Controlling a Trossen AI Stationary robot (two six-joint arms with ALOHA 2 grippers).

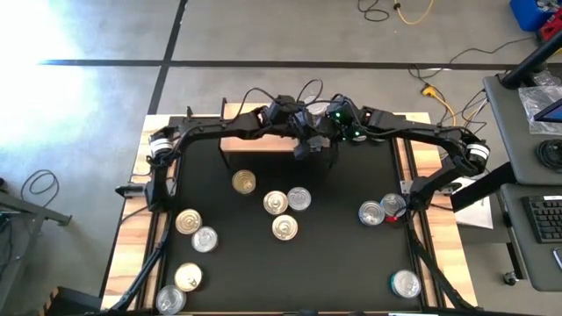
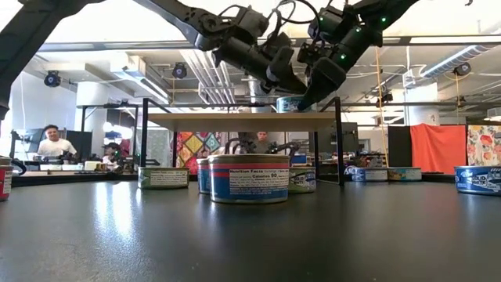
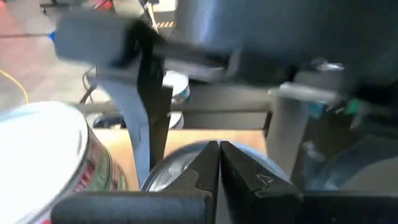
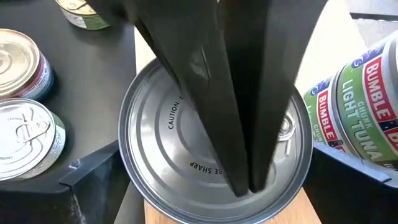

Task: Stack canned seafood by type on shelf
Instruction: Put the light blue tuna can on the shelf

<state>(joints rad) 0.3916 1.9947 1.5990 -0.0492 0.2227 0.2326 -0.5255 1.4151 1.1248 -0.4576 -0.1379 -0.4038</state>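
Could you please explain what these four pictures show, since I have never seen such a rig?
This is a robot with two dark arms at a black table, each ending in a two-finger gripper. One picture looks straight down from above, one looks level across the table top, and the other two come from cameras on each wrist. About eleven loose tins lie on the table. Both arms meet over the small wooden shelf at the far edge. There the right gripper stands wide open on either side of a silver-lidded can on the shelf, beside a labelled tuna can. I cannot tell whether it grips the can. The left gripper is shut and empty, its tip over that lid.
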